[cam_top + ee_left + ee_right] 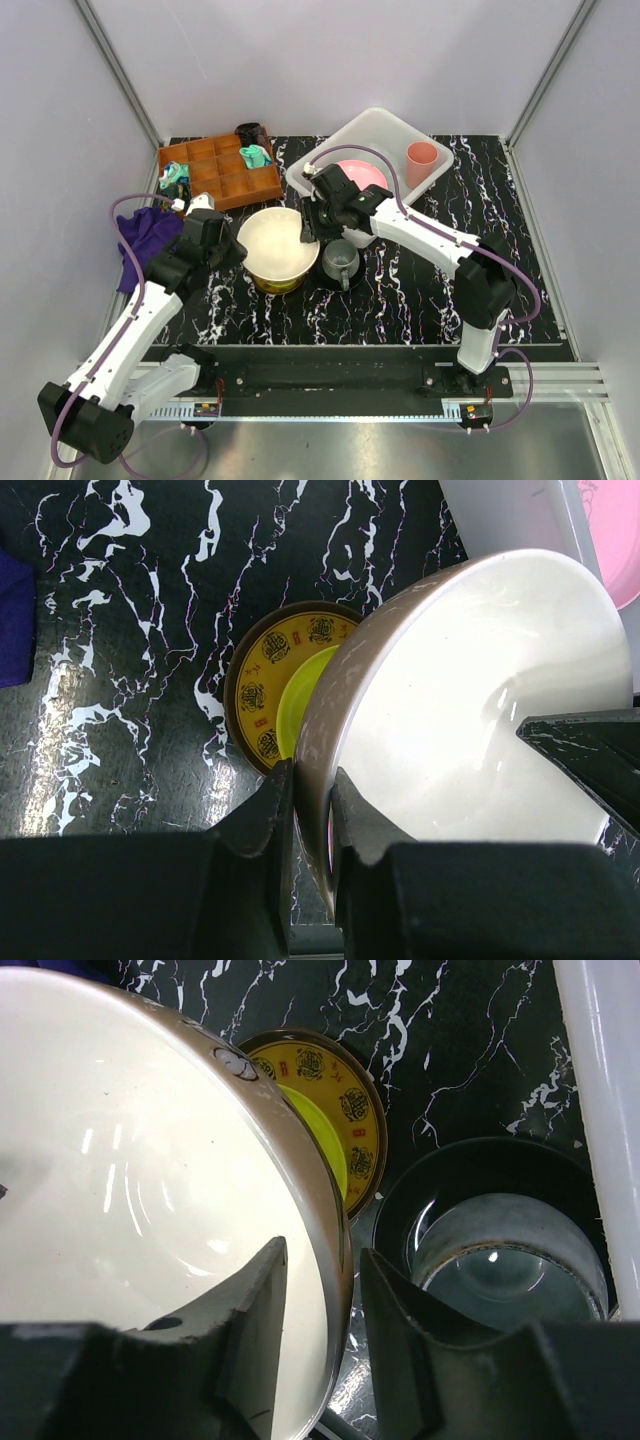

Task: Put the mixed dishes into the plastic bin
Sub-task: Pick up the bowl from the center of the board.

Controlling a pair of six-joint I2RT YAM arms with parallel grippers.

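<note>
The cream bowl hangs tilted above the small yellow bowl. My left gripper is shut on the cream bowl's left rim. My right gripper straddles the opposite rim, with a gap showing on each side of it. Right of the bowls the grey mug stands on the black saucer. The plastic bin at the back holds a pink plate and a pink cup.
A brown wooden compartment tray with small items sits at the back left. A purple cloth lies at the left edge of the dark marbled table. Grey walls enclose the workspace.
</note>
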